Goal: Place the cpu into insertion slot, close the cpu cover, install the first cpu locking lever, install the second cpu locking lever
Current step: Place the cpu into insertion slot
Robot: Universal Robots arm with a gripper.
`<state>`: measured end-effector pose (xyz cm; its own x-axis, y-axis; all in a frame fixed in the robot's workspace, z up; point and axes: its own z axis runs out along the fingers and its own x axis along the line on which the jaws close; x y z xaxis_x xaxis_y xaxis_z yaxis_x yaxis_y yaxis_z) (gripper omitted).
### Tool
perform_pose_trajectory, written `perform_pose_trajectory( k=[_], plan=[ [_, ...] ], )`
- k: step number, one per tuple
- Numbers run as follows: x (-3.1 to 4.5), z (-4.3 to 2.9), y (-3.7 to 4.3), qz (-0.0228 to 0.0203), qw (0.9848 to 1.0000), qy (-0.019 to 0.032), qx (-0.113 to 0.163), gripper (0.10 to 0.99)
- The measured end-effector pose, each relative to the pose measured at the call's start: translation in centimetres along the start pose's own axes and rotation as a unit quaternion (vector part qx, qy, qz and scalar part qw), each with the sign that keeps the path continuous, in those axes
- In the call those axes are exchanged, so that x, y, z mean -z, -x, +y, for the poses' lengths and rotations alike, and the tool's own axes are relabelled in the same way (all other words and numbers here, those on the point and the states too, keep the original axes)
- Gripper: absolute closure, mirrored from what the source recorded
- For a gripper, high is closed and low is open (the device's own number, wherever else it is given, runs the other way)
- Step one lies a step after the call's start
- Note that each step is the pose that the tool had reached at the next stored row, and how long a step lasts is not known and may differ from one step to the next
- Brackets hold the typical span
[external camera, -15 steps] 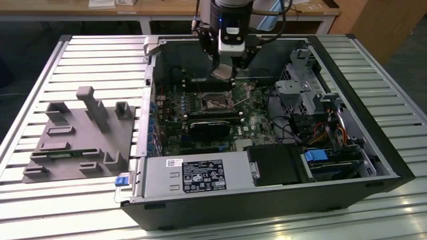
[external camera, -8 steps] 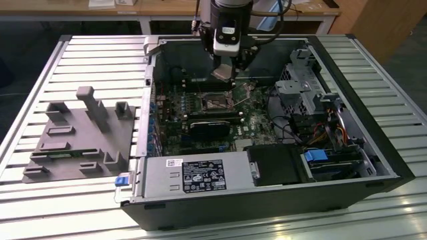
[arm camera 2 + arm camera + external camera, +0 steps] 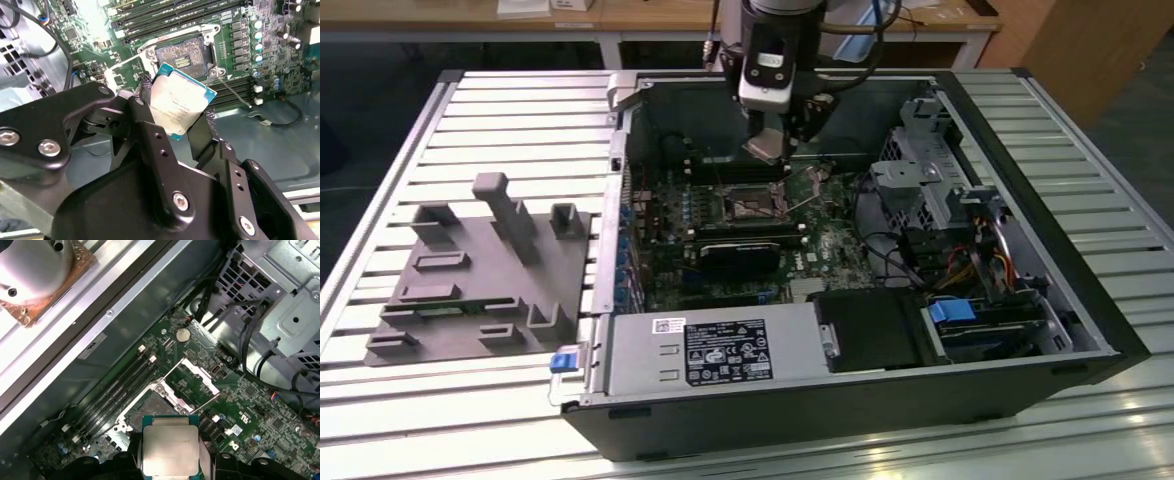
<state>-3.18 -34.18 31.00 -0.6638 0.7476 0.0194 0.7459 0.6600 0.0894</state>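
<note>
A workshop with pale wooden benches lies behind a silver slatted metal table (image 3: 1067, 130). On it lies a large black computer case (image 3: 854, 420), on its side with the panel off. A grey moulded fixture plate (image 3: 467, 270) sits beside the case, toward the table's edge on the exterior view's left. Inside the case, a green motherboard (image 3: 827, 245) covers the floor. A silver power supply box (image 3: 720, 350) fills the corner along the near wall.

The black two-fingered gripper (image 3: 767, 150) hangs over the board close to the case's far wall. Its fingers (image 3: 150, 125) are spread wide and clamp the cpu (image 3: 180, 102), a small flat square chip with a dull silver-grey metal top, by two opposite edges. In the second wrist view the chip's flat face is tilted.

The insertion slot (image 3: 185, 57), a square dark socket with a silvery metal rim, sits near the middle of the board beside the long black memory slots (image 3: 120, 385). It looks bare. The cpu cover (image 3: 192, 377), a thin silver metal frame with a large window, seems swung open off the socket's right side in the exterior view. A thin wire lever (image 3: 232, 92) stands free beside the rim.

The chip is clear of the socket and touches nothing but the fingers. In both wrist views the socket lies just beyond the chip's leading edge, so by my reading the chip hangs above the slot and a little short of it, toward the case's far wall. It also appears turned slightly out of square with the rim.
</note>
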Motion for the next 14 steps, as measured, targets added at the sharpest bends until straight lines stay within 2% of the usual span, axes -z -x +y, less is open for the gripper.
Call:
perform_pose_trajectory(
  k=[7, 11, 14],
  plan=[
    [-0.02, 0.0, 0.0, -0.0041, 0.9989, 0.0009, -0.046, 0.549],
    [-0.04, 0.0, 0.0, -0.0067, 0.9972, 0.0015, -0.075, 0.549],
    [-0.05, -0.01, 0.0, -0.0088, 0.9952, 0.0019, -0.098, 0.549]
  ],
)
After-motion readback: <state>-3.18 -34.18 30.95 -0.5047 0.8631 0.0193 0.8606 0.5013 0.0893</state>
